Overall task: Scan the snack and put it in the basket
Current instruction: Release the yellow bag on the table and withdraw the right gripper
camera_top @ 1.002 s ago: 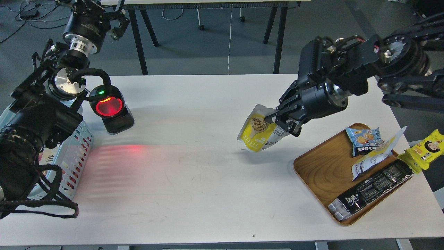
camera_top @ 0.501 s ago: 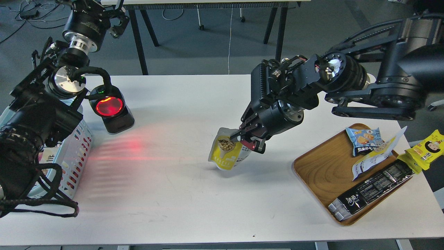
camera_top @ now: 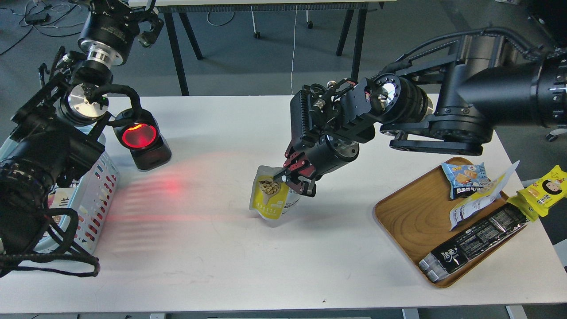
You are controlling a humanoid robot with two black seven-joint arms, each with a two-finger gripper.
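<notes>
Though the pick-up looks done, the scanning and the drop into the basket are, as far as I can judge, both still to come. Taking the scanner (camera_top: 142, 141) with its glowing red window as the landmark: the white table (camera_top: 248, 266) carries it near the back left, and a red wash of its light lies on the tabletop in front of it. The basket (camera_top: 95, 195), pale blue-white with slotted sides, sits just left of and in front of the scanner, half hidden by the left arm, and what it holds cannot be made out. The wooden tray (camera_top: 407, 217) lies well to the right of the scanner, at the far side of the table, with a blue packet (camera_top: 464, 178), a long black pack (camera_top: 478, 241) and a flat yellow-white pouch (camera_top: 480, 195) on it. The right gripper (camera_top: 290, 179) hangs about midway between scanner and tray, its jaws clenched on the top of the snack (camera_top: 269, 198), whose yellow front faces forward and whose base is at or just above the tabletop. The left gripper (camera_top: 148, 27) is raised behind the scanner, beyond the table's back edge; whether its jaws are parted I cannot tell.
</notes>
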